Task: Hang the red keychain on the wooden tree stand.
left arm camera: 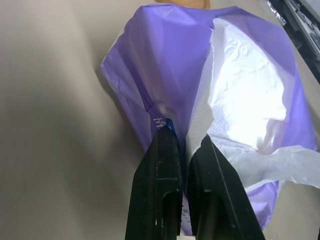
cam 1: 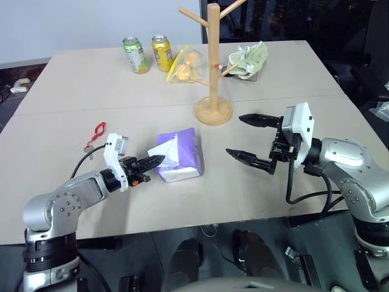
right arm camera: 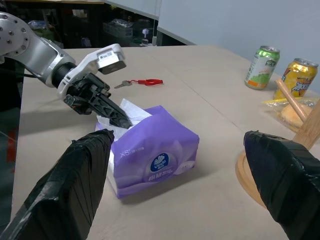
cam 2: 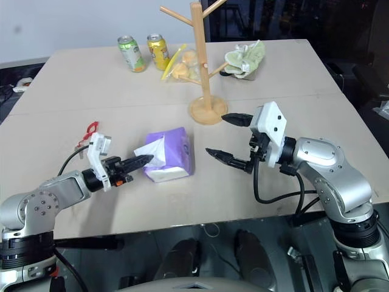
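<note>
The red keychain (cam 1: 98, 130) lies flat on the table at the left, with a small silvery piece beside it; it also shows as a red keychain (right arm camera: 145, 82) in the right wrist view. My left gripper (cam 1: 159, 160) is to its right, away from it, shut, its tips touching the white tissue at the end of a purple tissue pack (cam 1: 182, 152). I cannot tell whether the left gripper pinches a fold. The wooden tree stand (cam 1: 213, 61) rises on its round base (cam 1: 213, 112) behind the pack. My right gripper (cam 1: 234, 135) hangs open and empty, right of the pack and in front of the base.
A green can (cam 1: 135, 55) and a yellow can (cam 1: 161, 52) stand at the table's far edge. A clear snack bag (cam 1: 185, 66) and a green cloth (cam 1: 249, 59) lie beside the stand. A seam crosses the table (cam 1: 91, 91) behind the keychain.
</note>
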Robot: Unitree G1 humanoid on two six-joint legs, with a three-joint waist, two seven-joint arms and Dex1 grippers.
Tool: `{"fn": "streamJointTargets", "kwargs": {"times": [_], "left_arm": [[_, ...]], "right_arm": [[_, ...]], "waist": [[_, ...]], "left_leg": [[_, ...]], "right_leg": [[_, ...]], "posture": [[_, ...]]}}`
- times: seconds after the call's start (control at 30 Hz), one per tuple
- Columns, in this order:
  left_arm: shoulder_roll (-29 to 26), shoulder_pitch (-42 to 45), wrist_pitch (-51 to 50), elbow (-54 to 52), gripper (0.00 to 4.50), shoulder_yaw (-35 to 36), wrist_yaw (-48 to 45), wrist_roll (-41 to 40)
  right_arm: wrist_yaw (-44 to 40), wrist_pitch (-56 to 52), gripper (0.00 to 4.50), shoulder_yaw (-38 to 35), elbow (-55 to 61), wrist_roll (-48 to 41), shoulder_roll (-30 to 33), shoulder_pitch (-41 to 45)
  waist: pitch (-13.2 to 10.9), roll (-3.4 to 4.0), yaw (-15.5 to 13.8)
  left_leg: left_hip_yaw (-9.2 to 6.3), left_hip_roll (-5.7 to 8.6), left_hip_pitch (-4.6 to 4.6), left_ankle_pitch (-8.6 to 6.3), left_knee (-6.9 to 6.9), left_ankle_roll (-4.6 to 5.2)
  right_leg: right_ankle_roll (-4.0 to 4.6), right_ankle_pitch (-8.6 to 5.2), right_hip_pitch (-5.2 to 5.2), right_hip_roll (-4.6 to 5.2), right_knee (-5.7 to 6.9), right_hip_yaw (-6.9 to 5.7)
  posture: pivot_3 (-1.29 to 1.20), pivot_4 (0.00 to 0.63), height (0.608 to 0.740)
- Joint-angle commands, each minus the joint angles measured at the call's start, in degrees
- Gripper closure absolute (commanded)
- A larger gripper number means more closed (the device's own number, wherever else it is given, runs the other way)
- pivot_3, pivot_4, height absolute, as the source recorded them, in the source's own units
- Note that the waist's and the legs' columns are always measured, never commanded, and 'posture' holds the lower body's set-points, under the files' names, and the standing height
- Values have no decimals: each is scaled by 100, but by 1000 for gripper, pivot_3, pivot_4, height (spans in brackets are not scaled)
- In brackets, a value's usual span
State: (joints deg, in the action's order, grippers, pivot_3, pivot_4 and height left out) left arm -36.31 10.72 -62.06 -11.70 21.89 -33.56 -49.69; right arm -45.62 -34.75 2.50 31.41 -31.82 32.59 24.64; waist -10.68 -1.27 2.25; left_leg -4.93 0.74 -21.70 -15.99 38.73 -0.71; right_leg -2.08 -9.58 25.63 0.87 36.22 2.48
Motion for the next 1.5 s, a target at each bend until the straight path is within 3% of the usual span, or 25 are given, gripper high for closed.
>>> {"fn": "streamJointTargets", "kwargs": {"times": [0.03, 0.3, 0.47, 0.57, 0.73, 1.1, 1.13, 1.23, 1.4, 1.43, 1.5], "left_arm": [[-118, 281, 64, -16, 4446, 360, -65, -294], [-165, 1491, 287, 994, 4446, 1429, 960, -430], [-288, 2377, 1502, 2309, 4446, 1992, 2268, 415], [-627, 2886, 2627, 3635, 4446, 2209, 2916, 1073], [-1123, 3439, 3934, 5534, 4446, 2321, 3390, 1612], [-1413, 3853, 4794, 7517, 4446, 2519, 3386, 1601], [-1424, 3906, 4830, 7584, 3808, 2519, 3334, 1593], [-1481, 4031, 4909, 7678, 2701, 2483, 3240, 1604], [-1628, 4161, 4864, 7385, 315, 2485, 3335, 1575], [-1642, 4176, 4825, 7284, 61, 2486, 3366, 1563], [-1618, 4156, 4603, 6744, 61, 2399, 3458, 1561]], "right_arm": [[42, 56, 0, -10, 114, -67, -24, 222], [11, 226, 0, 167, -172, 29, -247, 613], [-14, 322, 0, 297, -367, 0, -553, 1244], [-60, 229, 0, 344, -440, -114, -722, 1670], [6, 9, 0, 318, -535, -349, -958, 2054], [123, -140, 0, 255, -497, -354, -897, 2075], [131, -144, 0, 248, -499, -359, -881, 2070], [158, -159, 0, 238, -481, -376, -843, 2054], [197, -147, 0, 238, -436, -329, -757, 1941], [201, -140, 0, 237, -430, -323, -740, 1919], [216, -135, 0, 218, -416, -327, -710, 1875]], "waist": [[0, 0, 4], [0, 0, 14], [0, 0, 14], [0, -1, 11], [4, -7, -16], [9, -19, -99], [9, -19, -97], [9, -19, -97], [10, -20, -50], [10, -20, -37], [10, -20, -22]], "left_leg": [[0, 0, 0, 0, 0, 0], [-1, -1, 0, 0, 0, 0], [-3, -1, 1, 1, 0, -2], [-7, 1, 0, 2, -2, -4], [-11, 8, -4, 2, -21, -4], [-28, 21, -16, 2, -31, -4], [-28, 19, -16, 2, -31, -4], [-30, 16, -14, 2, -31, -5], [-29, 16, -13, 2, -31, -5], [-29, 16, -13, 2, -31, -5], [-29, 16, -15, 2, -31, -5]], "right_leg": [[0, 0, 0, 0, 0, 0], [-1, 1, 1, -1, 0, -2], [-1, 3, 2, -1, 0, -3], [21, 16, 2, 1, 0, -7], [25, 18, 4, 9, -18, -13], [28, 21, 4, 28, -32, -34], [28, 21, 5, 26, -31, -34], [28, 21, 4, 24, -27, -37], [28, 21, 4, 24, -28, -35], [28, 21, 4, 24, -28, -35], [28, 21, 4, 25, -28, -35]], "posture": [[0, 150, 740], [0, 150, 740], [0, 150, 740], [0, 150, 740], [0, 150, 740], [0, 150, 740], [0, 150, 740], [0, 150, 740], [0, 150, 740], [0, 150, 740], [0, 150, 740]]}}
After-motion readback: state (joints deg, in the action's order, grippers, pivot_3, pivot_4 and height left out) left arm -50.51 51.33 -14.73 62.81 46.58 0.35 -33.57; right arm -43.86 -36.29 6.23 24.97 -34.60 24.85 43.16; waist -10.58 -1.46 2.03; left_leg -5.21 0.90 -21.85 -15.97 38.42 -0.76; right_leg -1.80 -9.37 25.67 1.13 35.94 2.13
